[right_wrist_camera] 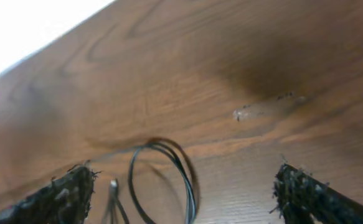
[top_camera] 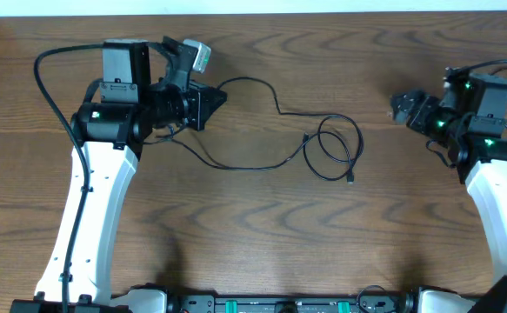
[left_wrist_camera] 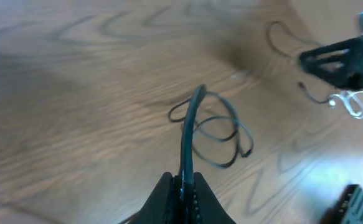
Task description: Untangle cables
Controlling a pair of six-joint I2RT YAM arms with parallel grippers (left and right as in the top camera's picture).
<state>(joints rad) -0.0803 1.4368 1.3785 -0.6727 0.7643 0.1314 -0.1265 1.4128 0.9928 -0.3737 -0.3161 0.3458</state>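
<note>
Over the bench (top_camera: 262, 226), the left hand (left_wrist_camera: 184, 179) reaches right, pinched tight on a black cable (left_wrist_camera: 190, 118). Far to its right, the right hand (top_camera: 403, 106) points left, fingers wide apart.

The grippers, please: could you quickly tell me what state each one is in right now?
Left gripper: closed, holding the thin black cable.
Right gripper: open, holding nothing.
</note>
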